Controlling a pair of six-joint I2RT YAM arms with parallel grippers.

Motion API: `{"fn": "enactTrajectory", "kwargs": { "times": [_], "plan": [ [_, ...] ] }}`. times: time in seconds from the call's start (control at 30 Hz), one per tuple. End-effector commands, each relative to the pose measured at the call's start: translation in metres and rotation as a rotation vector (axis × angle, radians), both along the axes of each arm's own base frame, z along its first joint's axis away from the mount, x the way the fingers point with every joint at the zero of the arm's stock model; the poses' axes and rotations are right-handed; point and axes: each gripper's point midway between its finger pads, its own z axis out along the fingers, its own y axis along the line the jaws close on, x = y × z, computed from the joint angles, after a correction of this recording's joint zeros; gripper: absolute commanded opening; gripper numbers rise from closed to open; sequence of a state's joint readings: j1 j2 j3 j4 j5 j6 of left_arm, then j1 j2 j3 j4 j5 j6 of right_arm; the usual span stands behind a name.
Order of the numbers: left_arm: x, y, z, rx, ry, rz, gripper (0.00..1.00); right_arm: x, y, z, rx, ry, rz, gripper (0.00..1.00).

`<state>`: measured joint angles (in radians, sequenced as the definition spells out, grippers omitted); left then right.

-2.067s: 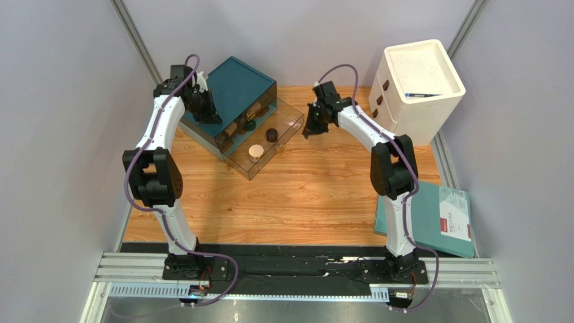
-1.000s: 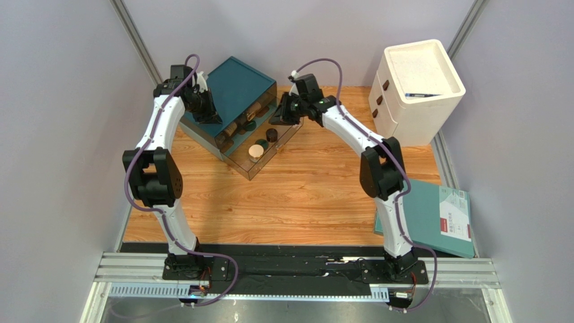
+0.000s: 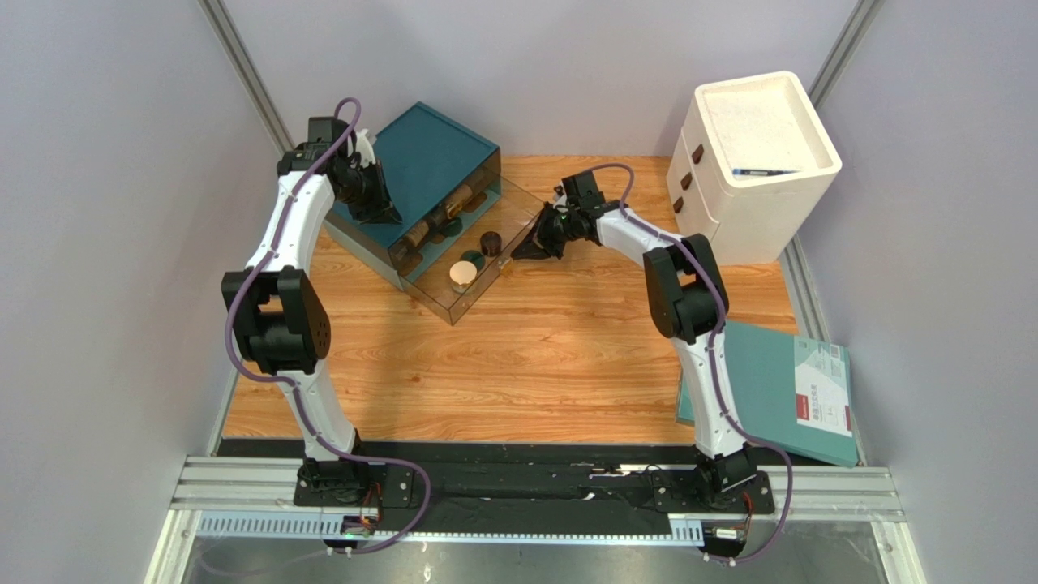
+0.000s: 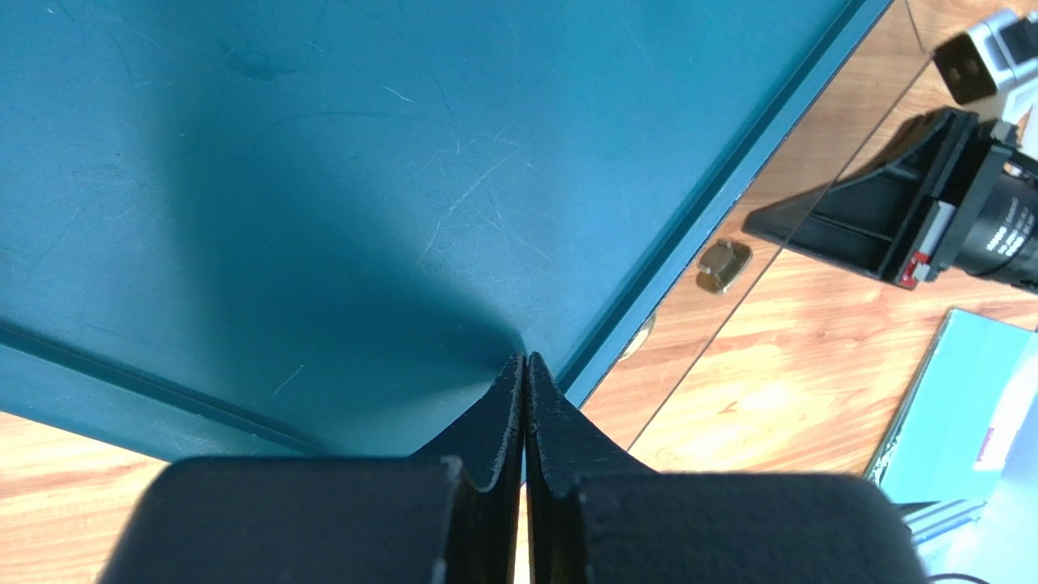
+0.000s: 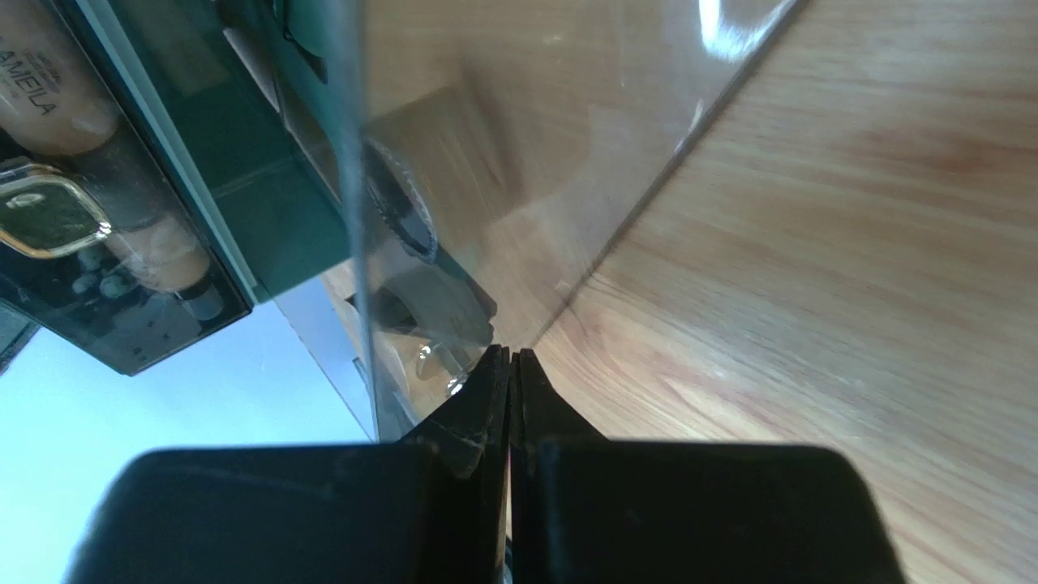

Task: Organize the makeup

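Observation:
The teal drawer box [image 3: 427, 156] stands at the back left with its clear drawer [image 3: 522, 207] pulled out. In the drawer lie a gold round compact [image 3: 463, 273], a dark brown round jar [image 3: 491, 242] and a dark green piece [image 3: 470, 257]. Beige tubes [image 3: 423, 231] lie further in, under the box top. My left gripper [image 3: 373, 202] is shut and rests on the box top [image 4: 305, 183]. My right gripper [image 3: 531, 245] is shut, low at the drawer's front wall near its right corner [image 5: 366, 304]. A beige bottle [image 5: 61, 104] shows through the box.
A white drawer cabinet [image 3: 755, 158] stands at the back right with a pen on top. A teal book [image 3: 780, 396] lies at the right edge. Grey walls close both sides.
My right arm swung left over the drawer, then dropped and came to the drawer's front wall. The left arm has not moved.

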<state>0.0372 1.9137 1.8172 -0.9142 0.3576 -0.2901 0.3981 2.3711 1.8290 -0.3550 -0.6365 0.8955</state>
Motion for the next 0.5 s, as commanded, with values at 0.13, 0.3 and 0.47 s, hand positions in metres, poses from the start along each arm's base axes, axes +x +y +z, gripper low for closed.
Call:
{"fn": "enactTrajectory", "kwargs": {
  "times": [0.13, 0.3, 0.47],
  "plan": [
    [-0.034, 0.019, -0.042, 0.085, 0.207, 0.017, 0.0, 0.026, 0.064, 0.024, 0.155, -0.051, 0.031, 0.0],
    [-0.034, 0.019, -0.041, 0.086, 0.204, 0.014, 0.0, 0.04, 0.104, 0.041, 0.3, -0.091, 0.023, 0.0],
    [-0.036, 0.019, -0.042, 0.088, 0.211, 0.011, 0.0, 0.057, 0.129, 0.045, 0.4, -0.077, -0.031, 0.0]
  ]
}}
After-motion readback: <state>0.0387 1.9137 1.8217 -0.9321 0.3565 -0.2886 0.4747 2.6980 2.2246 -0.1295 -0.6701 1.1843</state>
